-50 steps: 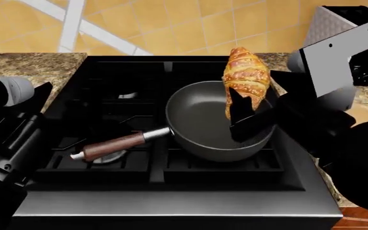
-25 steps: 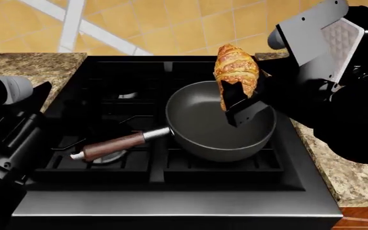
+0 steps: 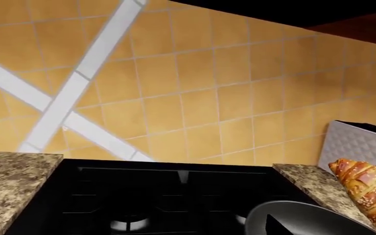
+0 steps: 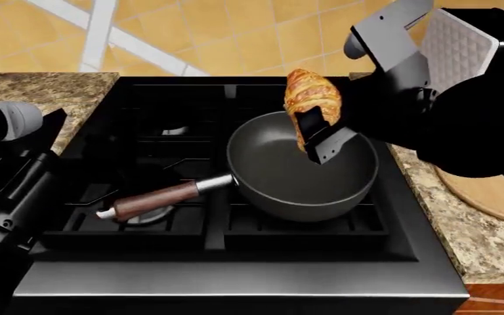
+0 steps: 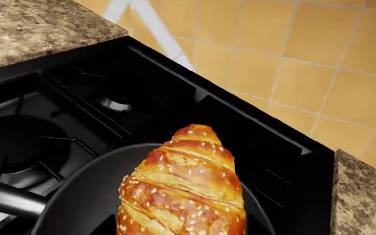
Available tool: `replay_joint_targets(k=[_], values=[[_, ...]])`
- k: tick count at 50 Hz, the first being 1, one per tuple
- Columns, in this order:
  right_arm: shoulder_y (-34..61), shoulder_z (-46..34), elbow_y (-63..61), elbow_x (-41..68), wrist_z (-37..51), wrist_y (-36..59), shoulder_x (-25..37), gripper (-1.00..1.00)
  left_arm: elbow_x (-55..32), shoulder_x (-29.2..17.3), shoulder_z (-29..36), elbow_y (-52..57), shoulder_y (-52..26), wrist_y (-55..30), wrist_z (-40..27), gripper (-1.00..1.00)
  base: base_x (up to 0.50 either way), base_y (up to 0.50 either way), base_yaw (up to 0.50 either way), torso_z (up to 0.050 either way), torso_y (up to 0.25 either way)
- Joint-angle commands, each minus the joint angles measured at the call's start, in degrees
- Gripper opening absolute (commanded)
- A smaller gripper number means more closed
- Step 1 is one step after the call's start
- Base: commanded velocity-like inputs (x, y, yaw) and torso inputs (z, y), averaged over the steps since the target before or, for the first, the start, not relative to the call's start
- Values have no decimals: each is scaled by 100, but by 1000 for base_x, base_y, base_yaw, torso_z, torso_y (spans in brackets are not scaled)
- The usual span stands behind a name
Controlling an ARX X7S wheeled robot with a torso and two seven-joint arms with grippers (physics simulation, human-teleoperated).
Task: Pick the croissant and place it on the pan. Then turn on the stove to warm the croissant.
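Observation:
The croissant hangs upright above the far right part of the pan, clear of the pan's floor. My right gripper is shut on its lower end. In the right wrist view the croissant fills the space between the jaws, with the pan below. The pan sits on the front right burner of the stove, its wooden handle pointing left. My left arm rests at the stove's left side; its fingers do not show clearly. The left wrist view catches the croissant and pan rim.
A white quilted toaster stands at the back right behind my right arm. A round wooden board lies on the granite counter to the right. More granite counter lies left of the stove, with a tiled wall behind.
My right gripper has carried the croissant leftward and slightly down, from the pan's right rim to over the pan. The left arm and the pan have stayed put.

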Motion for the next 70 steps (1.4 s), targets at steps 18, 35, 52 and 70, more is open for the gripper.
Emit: replay_joint_targets(k=[18, 35, 52, 70], values=[[468, -899, 1272, -1191, -1645, 97, -643, -100, 101, -53, -6, -97, 18, 99, 18, 100, 0, 0, 0, 0, 0], [574, -1363, 1909, -1699, -2181, 11, -924, -100, 67, -78, 48, -105, -22, 117, 23, 100, 0, 0, 0, 0, 0], [491, -1751, 2363, -2038, -2632, -133, -1155, -100, 100, -89, 84, -89, -21, 164, 56, 100, 0, 0, 0, 0, 0], [367, -1942, 2529, -2163, -2816, -201, -1260, -100, 67, -96, 154, 5, -71, 196, 72, 100, 0, 0, 0, 0, 1]])
